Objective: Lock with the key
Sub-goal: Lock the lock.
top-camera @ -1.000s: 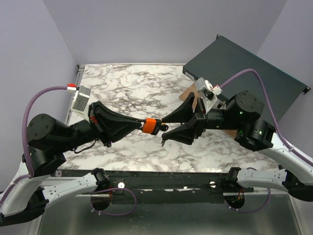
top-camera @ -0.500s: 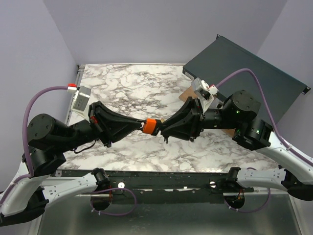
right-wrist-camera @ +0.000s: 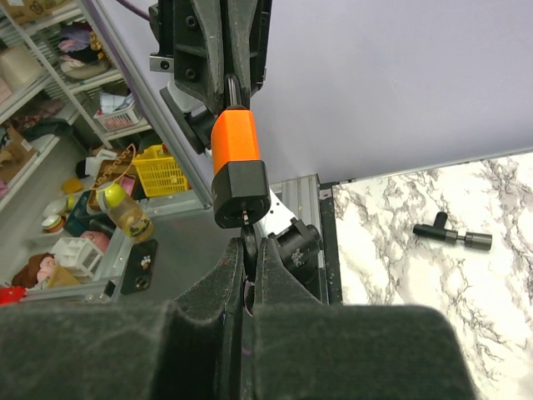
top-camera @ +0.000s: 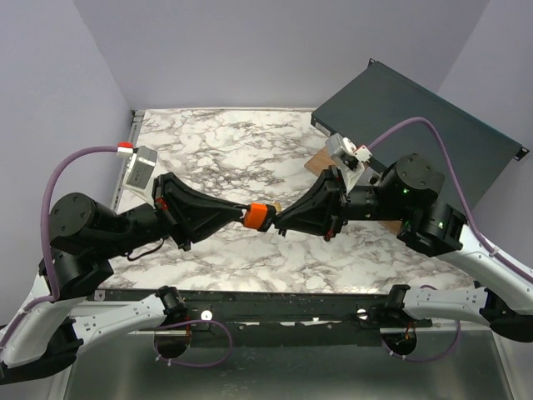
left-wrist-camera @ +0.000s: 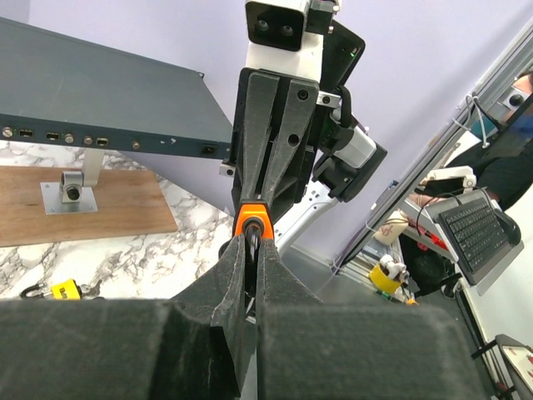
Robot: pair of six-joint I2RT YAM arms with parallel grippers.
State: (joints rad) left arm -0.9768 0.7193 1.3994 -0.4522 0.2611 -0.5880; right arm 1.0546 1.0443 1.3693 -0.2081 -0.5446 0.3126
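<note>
An orange padlock (top-camera: 259, 215) with a black base hangs in the air between both arms, above the marble table (top-camera: 225, 150). My left gripper (top-camera: 245, 213) is shut on its dark shackle (left-wrist-camera: 251, 243), the orange body (left-wrist-camera: 252, 221) just beyond the fingertips. From the right, my right gripper (top-camera: 280, 221) is shut on the key (right-wrist-camera: 251, 240), whose tip meets the keyhole in the padlock's black base (right-wrist-camera: 241, 196). In the right wrist view the padlock (right-wrist-camera: 232, 146) stands straight above my right gripper (right-wrist-camera: 251, 247), with the left gripper (right-wrist-camera: 223, 58) beyond it.
A dark rack unit (top-camera: 416, 117) leans at the back right, with a wooden board (left-wrist-camera: 83, 204) carrying a metal bracket in front of it. A small yellow padlock (left-wrist-camera: 67, 289) and a black T-shaped tool (right-wrist-camera: 454, 236) lie on the marble. A white camera (top-camera: 138, 170) sits on my left arm.
My right gripper has closed its open jaws on the key. The left gripper kept its hold and stayed put.
</note>
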